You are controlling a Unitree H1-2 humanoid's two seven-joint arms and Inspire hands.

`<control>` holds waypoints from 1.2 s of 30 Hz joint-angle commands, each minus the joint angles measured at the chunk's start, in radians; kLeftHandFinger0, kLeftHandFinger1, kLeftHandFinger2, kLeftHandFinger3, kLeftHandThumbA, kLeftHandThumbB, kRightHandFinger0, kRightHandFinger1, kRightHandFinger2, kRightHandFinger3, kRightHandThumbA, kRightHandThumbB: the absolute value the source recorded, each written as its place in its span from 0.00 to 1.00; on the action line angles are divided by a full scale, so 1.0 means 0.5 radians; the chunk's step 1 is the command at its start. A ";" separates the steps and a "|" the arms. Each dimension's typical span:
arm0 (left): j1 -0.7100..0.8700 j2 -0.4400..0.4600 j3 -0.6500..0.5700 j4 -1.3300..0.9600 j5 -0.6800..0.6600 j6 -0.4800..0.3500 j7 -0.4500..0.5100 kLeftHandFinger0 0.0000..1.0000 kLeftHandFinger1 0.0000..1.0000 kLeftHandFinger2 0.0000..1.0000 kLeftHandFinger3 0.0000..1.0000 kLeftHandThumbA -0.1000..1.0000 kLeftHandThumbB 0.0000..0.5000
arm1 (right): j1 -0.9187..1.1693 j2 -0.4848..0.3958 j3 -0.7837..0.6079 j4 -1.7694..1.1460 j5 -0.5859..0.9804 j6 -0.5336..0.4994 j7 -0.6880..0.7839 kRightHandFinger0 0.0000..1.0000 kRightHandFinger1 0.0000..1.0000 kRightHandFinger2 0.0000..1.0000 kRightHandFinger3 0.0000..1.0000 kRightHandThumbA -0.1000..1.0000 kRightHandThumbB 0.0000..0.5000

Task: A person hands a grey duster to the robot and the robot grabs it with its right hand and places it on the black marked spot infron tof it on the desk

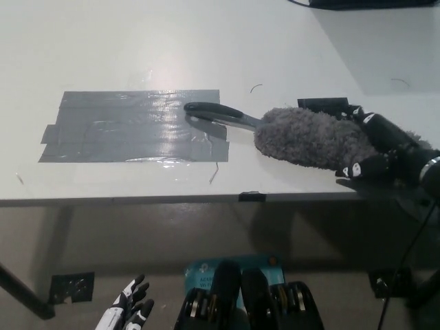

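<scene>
A grey duster (309, 137) is seen lying on the white tabletop (137, 41), at the right side near the front edge. Its fluffy head lies to the right; its dark handle (216, 114) points left, and the handle's tip lies over the right end of the dark tape patch (130, 127). The fluffy head itself is off the patch, on bare tabletop.

The black right hand (378, 148) is placed at the duster's right end. Its fingers (385, 130) are spread over and behind the fluff, with the thumb (361, 168) in front of it. The hand looks loosely opened around the fluff rather than clamped; whether any hold remains cannot be told for sure.

The white left hand (130, 309) is seen low at the bottom left, below the tabletop edge, with fingers apart and nothing in it.

A small black tag (322, 103) is seen on the tabletop just behind the duster's head. A teal box (234, 271) is seen on the floor under the tabletop; its contents cannot be made out.
</scene>
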 commanded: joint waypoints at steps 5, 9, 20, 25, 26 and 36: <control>0.145 0.012 -0.043 -0.262 0.034 -0.022 -0.032 1.00 1.00 1.00 1.00 0.86 0.41 | -0.226 -0.345 -1.060 -1.595 1.948 0.415 -0.353 1.00 1.00 1.00 1.00 1.00 1.00; 0.122 -0.003 -0.051 -0.253 0.036 -0.031 -0.029 1.00 1.00 1.00 1.00 0.86 0.40 | -0.233 -0.403 -1.098 -1.800 1.799 0.415 -0.438 1.00 1.00 1.00 1.00 1.00 1.00; -0.003 -0.013 -0.047 -0.213 0.039 -0.034 -0.024 0.99 1.00 1.00 1.00 0.88 0.39 | 0.206 -0.342 -1.080 -2.401 1.542 0.034 -0.547 1.00 1.00 1.00 1.00 1.00 1.00; -0.005 -0.021 -0.045 -0.218 0.016 -0.022 -0.028 1.00 1.00 1.00 1.00 0.86 0.37 | 0.712 -0.078 -0.772 -2.401 1.111 -0.607 -0.376 1.00 1.00 1.00 1.00 1.00 0.96; -0.005 -0.018 -0.045 -0.226 0.022 -0.016 -0.028 1.00 1.00 1.00 1.00 0.86 0.37 | 0.848 -0.065 -0.712 -2.401 1.082 -0.715 -0.324 1.00 1.00 1.00 1.00 0.99 0.89; 0.045 -0.015 -0.030 -0.247 0.006 -0.073 -0.015 1.00 1.00 1.00 1.00 0.90 0.40 | 1.715 0.366 -0.366 -1.895 0.608 -0.804 -0.183 1.00 1.00 1.00 1.00 1.00 0.77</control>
